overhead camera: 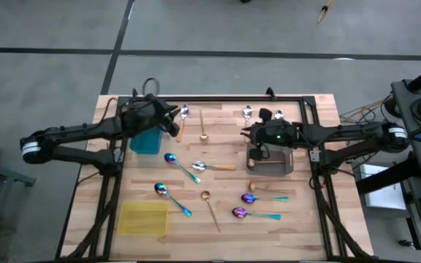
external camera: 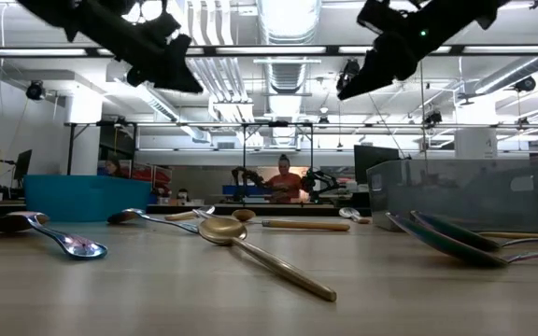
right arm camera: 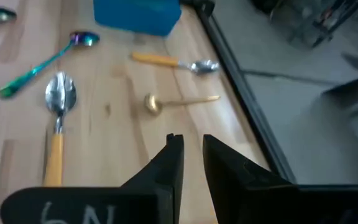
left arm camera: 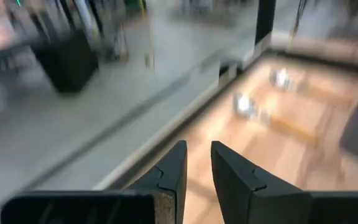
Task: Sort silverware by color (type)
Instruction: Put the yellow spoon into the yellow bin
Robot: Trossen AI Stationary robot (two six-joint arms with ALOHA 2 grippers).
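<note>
Both tools hang above the table (overhead camera: 298,226) nearly closed and empty — the left tool (overhead camera: 172,120) beside the teal tray (overhead camera: 146,140), the right tool (overhead camera: 250,134) over the grey tray (overhead camera: 287,166) — spoons (overhead camera: 212,166) scattered below.

Overhead camera straight down, low one level across the table (overhead camera: 298,226), both sharing its spoons.

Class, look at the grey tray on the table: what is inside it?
In the high view, the right claw and its arm cover part of the grey tray. The visible part of its floor holds a gold spoon. The low view shows only the tray's wall, so any other spoon underneath the claw stays hidden.
</note>
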